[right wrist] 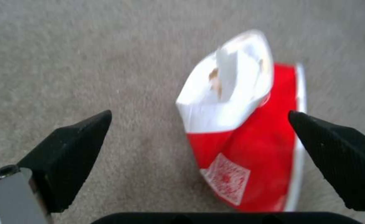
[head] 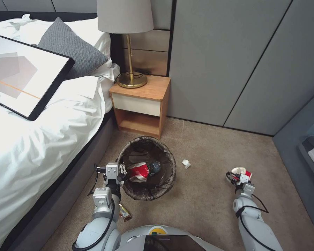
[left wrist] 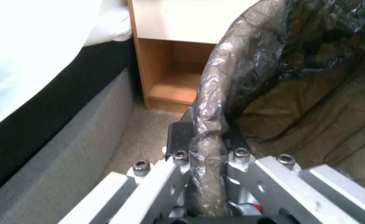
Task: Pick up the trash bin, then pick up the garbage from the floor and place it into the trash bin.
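The trash bin [head: 163,184], lined with a dark bag, stands on the carpet in front of the nightstand. My left gripper [head: 121,170] is shut on its near-left rim; in the left wrist view the fingers [left wrist: 182,140] pinch the bag-covered rim [left wrist: 215,93]. A red-and-white packet [head: 138,172] and a bottle [head: 154,166] lie inside the bin. My right gripper [head: 238,177] hovers low over another red-and-white packet [head: 244,171] on the floor to the right. It is open, and that packet [right wrist: 249,149] lies between the black fingertips [right wrist: 78,140]. A white tissue scrap [head: 186,163] lies right of the bin.
The bed [head: 42,139] runs along the left, with a framed picture [head: 21,73] on it. A wooden nightstand [head: 141,104] with a brass lamp [head: 129,45] stands behind the bin. A yellow wrapper [head: 125,212] lies by my left arm. Grey wall panels [head: 233,62] close the back.
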